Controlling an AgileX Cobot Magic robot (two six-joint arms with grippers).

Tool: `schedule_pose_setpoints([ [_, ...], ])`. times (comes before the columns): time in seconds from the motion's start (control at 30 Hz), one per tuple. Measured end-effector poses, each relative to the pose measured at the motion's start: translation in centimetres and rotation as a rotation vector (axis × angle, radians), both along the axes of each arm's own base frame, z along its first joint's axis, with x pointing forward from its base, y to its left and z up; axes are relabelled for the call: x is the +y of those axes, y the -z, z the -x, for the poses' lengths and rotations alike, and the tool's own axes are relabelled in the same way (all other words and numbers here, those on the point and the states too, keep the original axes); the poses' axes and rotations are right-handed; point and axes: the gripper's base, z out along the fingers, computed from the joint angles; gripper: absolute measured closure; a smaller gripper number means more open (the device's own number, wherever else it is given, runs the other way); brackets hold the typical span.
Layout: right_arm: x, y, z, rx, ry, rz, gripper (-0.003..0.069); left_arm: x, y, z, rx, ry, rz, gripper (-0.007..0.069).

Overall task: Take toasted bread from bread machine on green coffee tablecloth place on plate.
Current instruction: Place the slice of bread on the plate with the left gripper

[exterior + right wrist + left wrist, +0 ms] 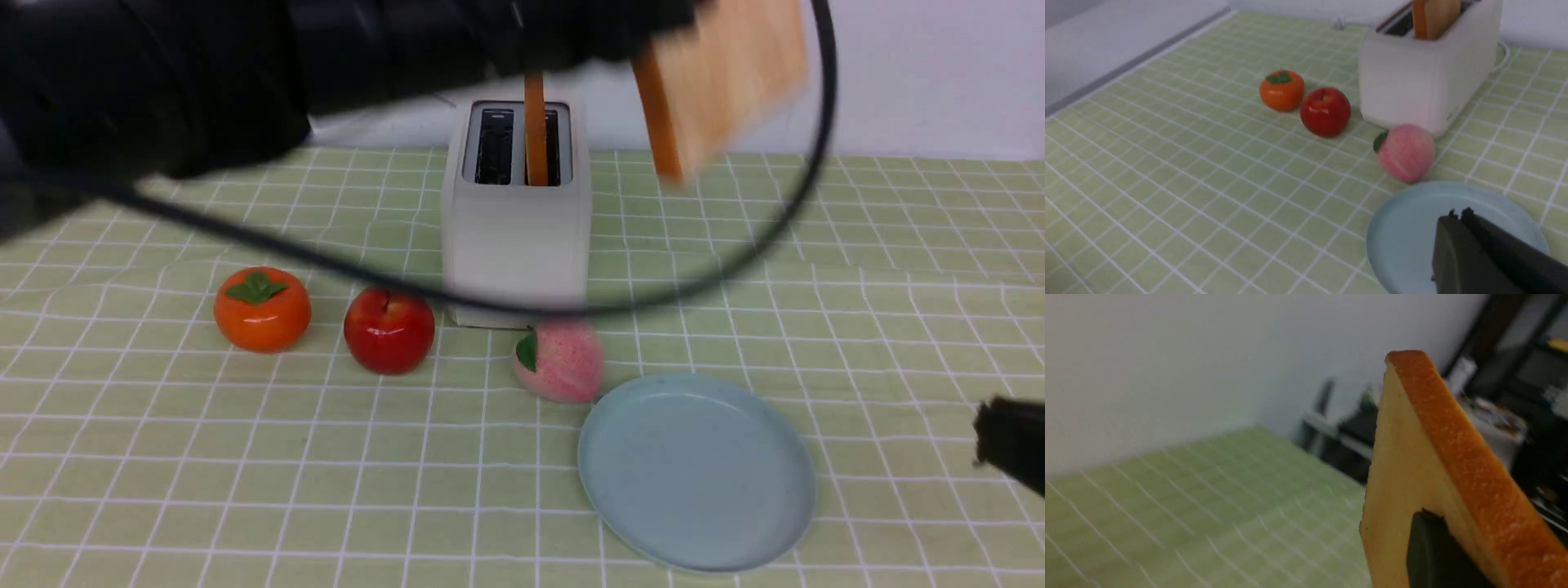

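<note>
My left gripper [645,37] is shut on one slice of toasted bread [718,82] and holds it high in the air, up and to the right of the bread machine [517,220]. In the left wrist view a dark finger [1433,551] presses on the slice's pale face [1404,477]. A second slice [535,131] stands in the machine's right slot; the left slot is empty. The pale blue-green plate [696,472] lies bare on the green coffee tablecloth [163,457], in front and to the right of the machine. My right gripper [1457,213] is shut and empty, high above the table, toward the plate's right side [1008,445].
An orange persimmon [262,309], a red apple [389,329] and a pink peach [558,361] sit in a row before the machine; the peach almost touches the plate's rim. My left arm's black cable [506,304] loops across the front view. A white wall stands behind the table.
</note>
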Motion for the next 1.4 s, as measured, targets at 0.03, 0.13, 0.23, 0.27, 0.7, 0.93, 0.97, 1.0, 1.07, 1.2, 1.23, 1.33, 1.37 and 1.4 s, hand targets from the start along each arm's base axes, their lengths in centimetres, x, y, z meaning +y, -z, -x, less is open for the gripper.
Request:
schedule_pose_setpoints([
  [0.03, -0.3, 0.2, 0.5, 0.019, 0.021, 0.036, 0.0662, -0.6, 1.9, 0.3, 0.083, 0.039, -0.029, 0.0526],
  [0.13, -1.1, 0.5, 1.7, 0.05, 0.085, 0.077, 0.0661, -2.1, 5.1, 0.7, 0.236, 0.104, -0.076, 0.0526],
  [0.23, -1.8, 0.9, 3.1, 0.082, 0.133, 0.103, 0.0661, -4.1, 8.2, 1.1, 0.339, 0.144, -0.137, 0.0526],
  [0.27, -2.0, 1.0, 3.5, 0.088, 0.144, 0.111, 0.0659, -4.9, 9.2, 1.3, 0.358, 0.151, -0.159, 0.0526],
  [0.7, -2.4, 1.6, 5.9, 0.119, 0.145, 0.135, 0.0659, -7.2, 15.4, -0.1, 0.501, -0.012, -0.206, 0.0526],
  [0.93, -2.4, 1.6, 5.9, 0.119, 0.143, 0.131, 0.0659, -7.5, 17.8, -0.4, 0.572, -0.026, -0.228, 0.0489],
  [0.97, -2.4, 1.6, 5.9, 0.119, 0.143, 0.131, 0.0659, -7.5, 18.0, -0.4, 0.575, -0.028, -0.234, 0.0459],
  [1.0, -2.4, 1.6, 5.9, 0.119, 0.143, 0.131, 0.0659, -7.5, 18.1, -0.4, 0.572, -0.024, -0.239, 0.0426],
  [1.07, -2.4, 1.6, 5.9, 0.118, 0.144, 0.131, 0.0659, -7.6, 18.2, -0.3, 0.575, -0.015, -0.246, 0.0291],
  [1.2, -2.4, 1.6, 5.9, 0.118, 0.144, 0.131, 0.0659, -7.5, 18.0, -0.4, 0.559, -0.028, -0.247, 0.0123],
  [1.23, -2.4, 1.6, 5.9, 0.118, 0.144, 0.131, 0.0659, -7.3, 17.7, -0.5, 0.545, -0.038, -0.247, 0.0079],
  [1.33, -2.4, 1.6, 5.9, 0.118, 0.144, 0.131, 0.0659, -6.5, 16.4, -1.0, 0.479, -0.066, -0.255, -0.0006],
  [1.37, -2.4, 1.6, 5.9, 0.118, 0.144, 0.131, 0.0659, -6.3, 16.1, -1.1, 0.471, -0.071, -0.252, -0.0012],
  [1.4, -2.4, 1.6, 5.9, 0.118, 0.144, 0.131, 0.0659, -5.7, 15.1, -1.4, 0.436, -0.09, -0.247, -0.0023],
])
